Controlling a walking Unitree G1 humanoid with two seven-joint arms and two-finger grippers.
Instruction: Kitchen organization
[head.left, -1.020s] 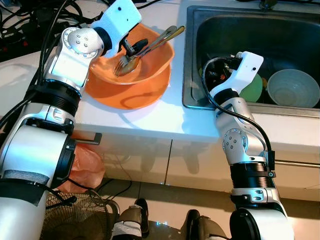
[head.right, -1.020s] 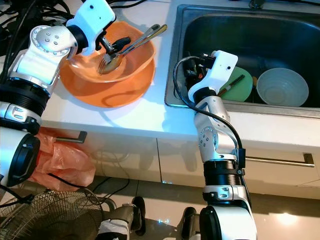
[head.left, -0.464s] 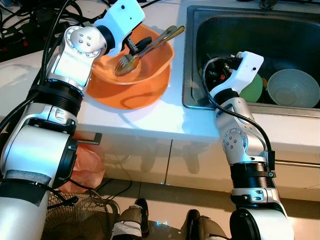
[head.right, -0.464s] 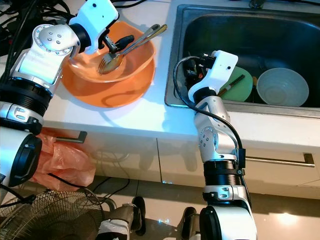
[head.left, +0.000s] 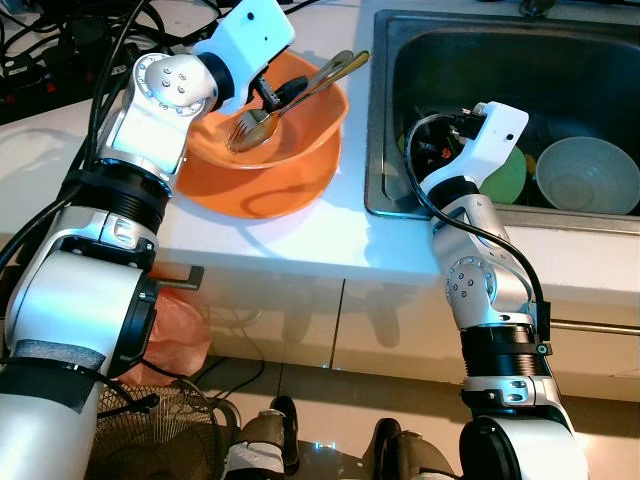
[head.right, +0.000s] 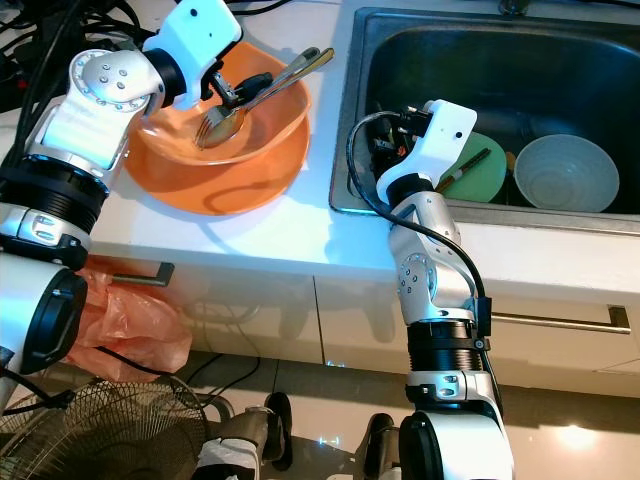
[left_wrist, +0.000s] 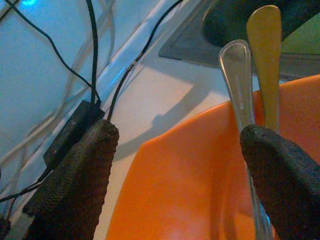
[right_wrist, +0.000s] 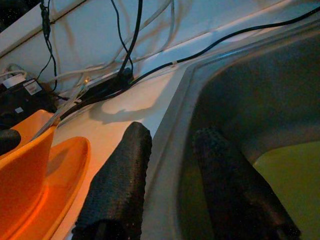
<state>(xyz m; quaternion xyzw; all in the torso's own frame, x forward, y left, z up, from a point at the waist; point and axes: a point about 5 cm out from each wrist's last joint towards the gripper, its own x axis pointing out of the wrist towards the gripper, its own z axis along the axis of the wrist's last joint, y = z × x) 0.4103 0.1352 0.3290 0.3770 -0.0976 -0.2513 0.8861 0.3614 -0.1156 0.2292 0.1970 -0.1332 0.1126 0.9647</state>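
Left gripper (left_wrist: 175, 165) shifted slightly, jaws spread over orange bowl (head.left: 262, 150), wrist view shows spoons (left_wrist: 239, 85)

You have the orange plastic bowl (head.left: 275, 130) stacked in an orange plate (head.left: 250, 190), with a metal fork (head.left: 243, 122) and spoon (head.left: 262, 128) leaning inside, handles passing just beside the left gripper's fingers (left_wrist: 280, 185).
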